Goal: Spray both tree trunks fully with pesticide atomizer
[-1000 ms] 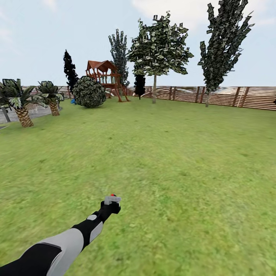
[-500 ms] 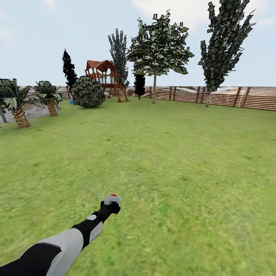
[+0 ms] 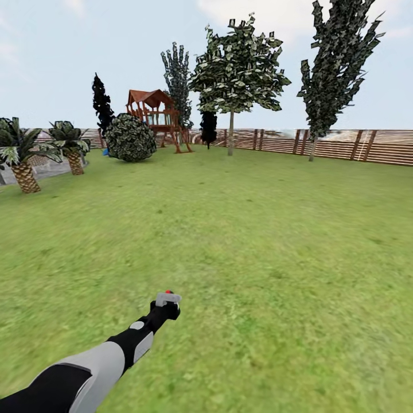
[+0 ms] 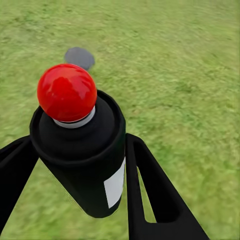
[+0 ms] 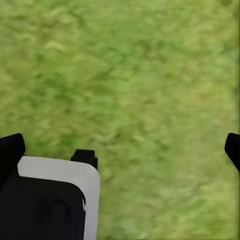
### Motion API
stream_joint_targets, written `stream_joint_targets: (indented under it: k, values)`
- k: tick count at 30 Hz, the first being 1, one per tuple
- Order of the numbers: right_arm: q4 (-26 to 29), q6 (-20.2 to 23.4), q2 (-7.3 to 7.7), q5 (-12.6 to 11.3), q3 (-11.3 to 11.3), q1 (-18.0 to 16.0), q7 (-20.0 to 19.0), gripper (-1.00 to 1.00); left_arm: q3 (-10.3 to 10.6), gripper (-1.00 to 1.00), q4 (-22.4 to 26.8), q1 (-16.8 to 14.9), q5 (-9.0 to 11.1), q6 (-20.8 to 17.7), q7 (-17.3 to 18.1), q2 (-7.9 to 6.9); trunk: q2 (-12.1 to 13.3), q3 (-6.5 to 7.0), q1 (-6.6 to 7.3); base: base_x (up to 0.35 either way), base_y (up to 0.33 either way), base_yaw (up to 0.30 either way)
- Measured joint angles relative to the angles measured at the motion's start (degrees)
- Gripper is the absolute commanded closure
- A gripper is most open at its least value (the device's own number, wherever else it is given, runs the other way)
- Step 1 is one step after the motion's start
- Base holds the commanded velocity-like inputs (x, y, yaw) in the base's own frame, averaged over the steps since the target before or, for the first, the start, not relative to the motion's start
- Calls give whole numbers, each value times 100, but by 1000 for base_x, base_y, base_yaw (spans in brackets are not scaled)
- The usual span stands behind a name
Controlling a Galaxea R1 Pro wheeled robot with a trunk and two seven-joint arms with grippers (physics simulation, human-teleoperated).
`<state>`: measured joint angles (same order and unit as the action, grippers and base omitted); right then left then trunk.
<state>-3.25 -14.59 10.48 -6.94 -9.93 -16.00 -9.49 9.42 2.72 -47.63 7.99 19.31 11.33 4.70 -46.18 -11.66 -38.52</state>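
Since a second ago the whole head view has spread outward a little, the palm-like plants [image 3: 23,154] and the round bush [image 3: 131,137] drifting toward the left edge of the picture, so the camera has moved forward; the left arm keeps the same pose. That arm reaches forward over the grass floor [image 3: 258,246], and the left pincer [image 3: 167,304] is clamped on the pesticide atomizer [image 3: 168,293], whose red top just peeks above the fingers. Seen from the left wrist, the pesticide atomizer [image 4: 82,150] sits upright between the two dark fingers [image 4: 150,190], its red ball cap up and a white label on its side, held clear of the lawn. The right pincer [image 5: 120,145] hangs over bare grass with its dark fingertips [image 5: 11,150] far apart at either side of the picture, holding nothing. Far across the lawn, a broad-leaved tree [image 3: 238,63] with a thin bare trunk [image 3: 230,135] stands before the brown slat fence [image 3: 344,143], beside a wooden playset [image 3: 154,115]; a taller dark tree [image 3: 335,63] stands further along the fence.
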Motion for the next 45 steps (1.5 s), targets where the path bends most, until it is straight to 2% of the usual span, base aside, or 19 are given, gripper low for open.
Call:
stream_joint_targets:
  k: [45]
  values:
    - [0, 0, 0, 0, 0, 0, 0, -100, 8, 100, 4, 0, 10, 0, 0, 17, 0, 0, 0, 335, -77, 0]
